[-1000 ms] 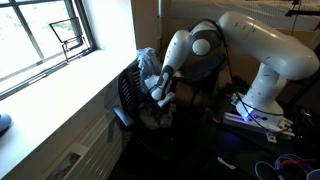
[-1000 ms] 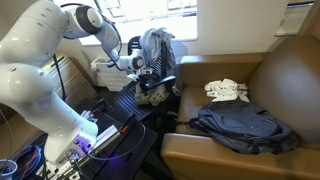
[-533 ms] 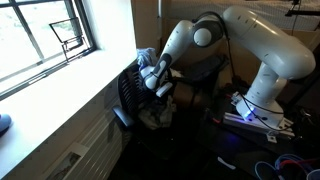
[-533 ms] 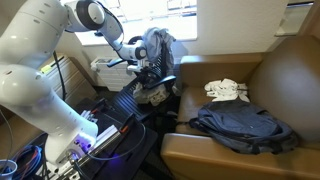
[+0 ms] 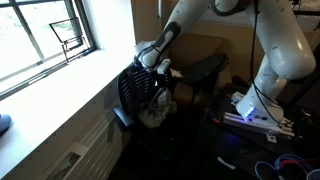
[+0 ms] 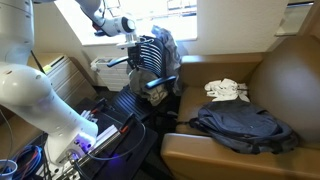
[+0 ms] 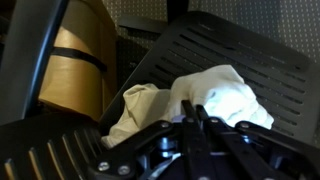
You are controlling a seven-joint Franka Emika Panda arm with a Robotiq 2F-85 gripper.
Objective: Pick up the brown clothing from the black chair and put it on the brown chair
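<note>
The brown clothing (image 7: 215, 92) lies in a soft, pale heap on the seat of the black chair (image 5: 128, 90). Part of it is bunched up against that chair's ribbed back (image 6: 162, 50). My gripper (image 7: 197, 118) is above the seat of the black chair, near the top of its back. Its fingers are squeezed tight together, and in the wrist view they look pinched on a fold at the edge of the heap. Most of the cloth sits below my fingers, so I think I only have a small bit of it. To do this step well, I should go straight up from the black chair, and go slowly. Then the floppy cloth can unfold and follow me without slipping out. The thin ribs of the black chair could catch a loose end, so I should lift a little away from them. I should not go sideways until the lowest bit of cloth hangs clear of the black chair. The brown chair (image 6: 290, 70) stands right beside the black chair. A dark blue-grey garment (image 6: 245, 128) and a small white cloth (image 6: 228, 90) lie on its seat. The side of that seat nearest the black chair looks like a good spot to let go. Until I am over it, my fingers should hold tight.
</note>
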